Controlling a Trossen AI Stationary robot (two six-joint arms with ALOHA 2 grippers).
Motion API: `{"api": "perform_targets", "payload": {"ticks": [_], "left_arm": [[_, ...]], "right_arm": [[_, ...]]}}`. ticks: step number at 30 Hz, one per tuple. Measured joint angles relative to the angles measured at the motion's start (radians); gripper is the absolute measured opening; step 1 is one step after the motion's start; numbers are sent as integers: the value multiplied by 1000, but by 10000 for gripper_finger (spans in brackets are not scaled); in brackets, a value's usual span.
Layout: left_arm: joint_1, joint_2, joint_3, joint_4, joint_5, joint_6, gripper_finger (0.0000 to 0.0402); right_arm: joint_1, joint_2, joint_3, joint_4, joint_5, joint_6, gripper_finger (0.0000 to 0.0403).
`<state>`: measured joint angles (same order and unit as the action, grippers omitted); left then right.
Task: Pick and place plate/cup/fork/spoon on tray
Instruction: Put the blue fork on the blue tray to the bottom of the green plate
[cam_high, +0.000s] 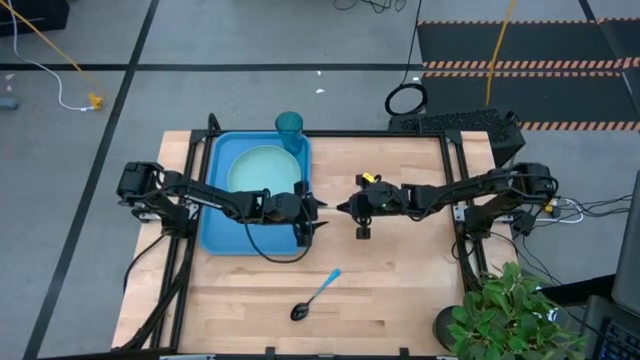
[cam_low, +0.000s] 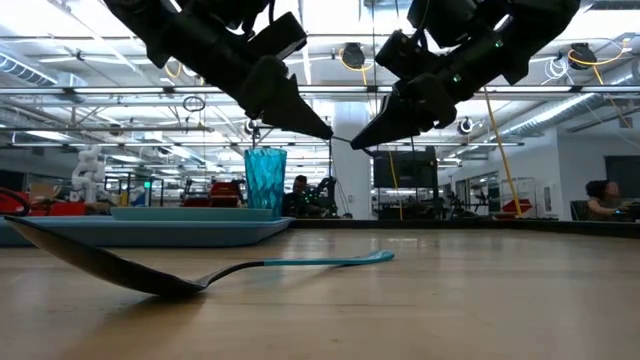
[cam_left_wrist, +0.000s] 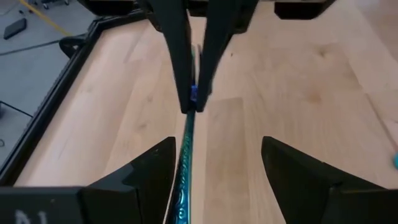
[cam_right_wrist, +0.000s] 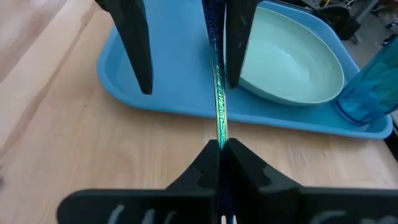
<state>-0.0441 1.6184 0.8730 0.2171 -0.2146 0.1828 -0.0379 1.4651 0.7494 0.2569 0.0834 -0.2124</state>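
Right hand (cam_right_wrist: 221, 144) pinches the fork (cam_right_wrist: 217, 106), head apparently hidden.

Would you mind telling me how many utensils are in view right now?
2. The spoon lies on the bare table; the fork is held by the right gripper beside the tray.

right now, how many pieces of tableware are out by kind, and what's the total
large rectangular bright blue plastic tray: 1
round pale mint-green plate: 1
small translucent teal-blue cup: 1
light blue-handled spoon with a black bowl: 1
slim light blue-handled fork, held by the right gripper: 1
total: 5
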Motion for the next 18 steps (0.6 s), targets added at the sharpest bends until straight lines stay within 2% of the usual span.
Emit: {"api": "perform_targets", "payload": {"ticks": [11,18], "left_arm": [[30,0,0,45,-1,-34,239],[66,0,0,-38,113,-79,239]], "right_arm": [[1,51,2,30,-4,-10,4],[2,71,2,71,-3,-35,4]]}}
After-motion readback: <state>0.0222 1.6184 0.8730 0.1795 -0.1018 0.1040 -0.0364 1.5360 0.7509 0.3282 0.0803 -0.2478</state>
